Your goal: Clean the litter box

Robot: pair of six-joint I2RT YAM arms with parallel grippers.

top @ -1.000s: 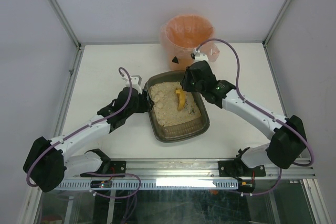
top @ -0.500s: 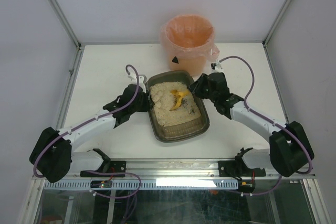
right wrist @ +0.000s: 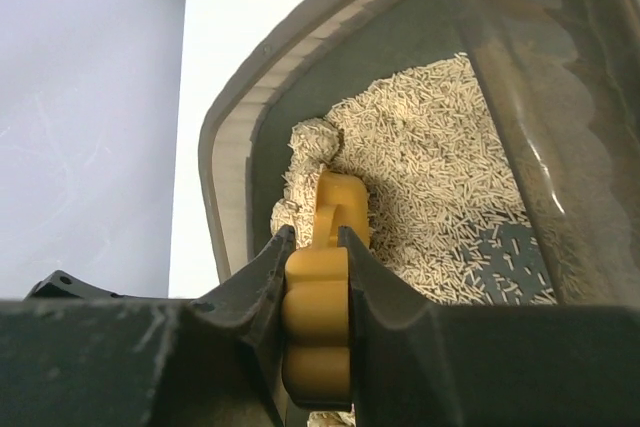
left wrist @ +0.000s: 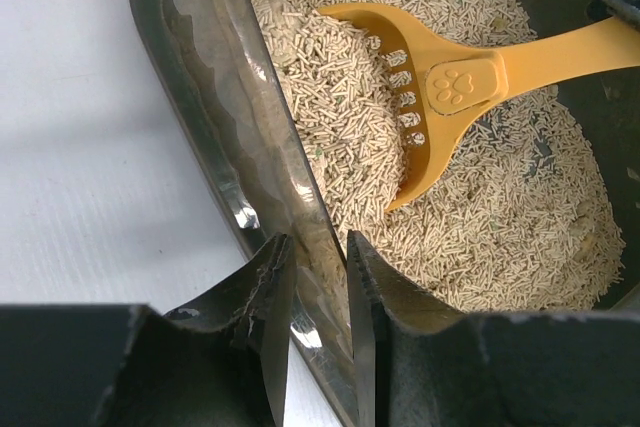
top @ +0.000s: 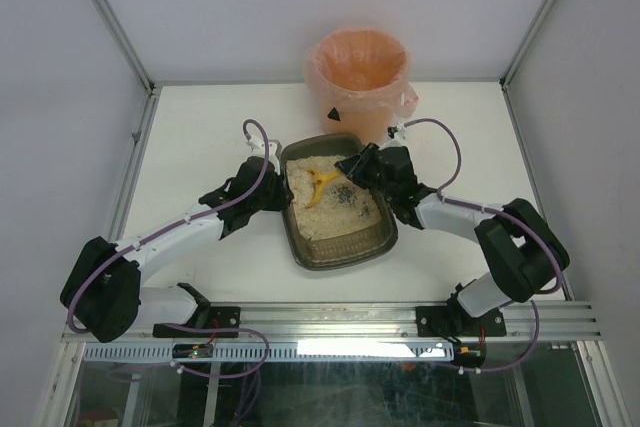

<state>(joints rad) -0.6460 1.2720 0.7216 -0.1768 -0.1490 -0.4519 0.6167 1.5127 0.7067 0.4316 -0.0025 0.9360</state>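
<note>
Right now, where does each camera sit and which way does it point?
Top external: above and behind the arm bases, looking down on the litter box and pink-lined bin; both arms show.
Left wrist: on the left arm, facing the box wall its left gripper clamps.
Right wrist: facing the yellow scoop its right gripper holds.
All share box and scoop.

Yellow scoop (right wrist: 318, 332) in right gripper (right wrist: 315, 239)

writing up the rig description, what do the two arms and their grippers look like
Both the left arm and right arm have white links with bulky black joint housings, and a purple cable loops along each. The left gripper and right gripper have dark, scuffed wedge-shaped fingers tapering to thin tips.
</note>
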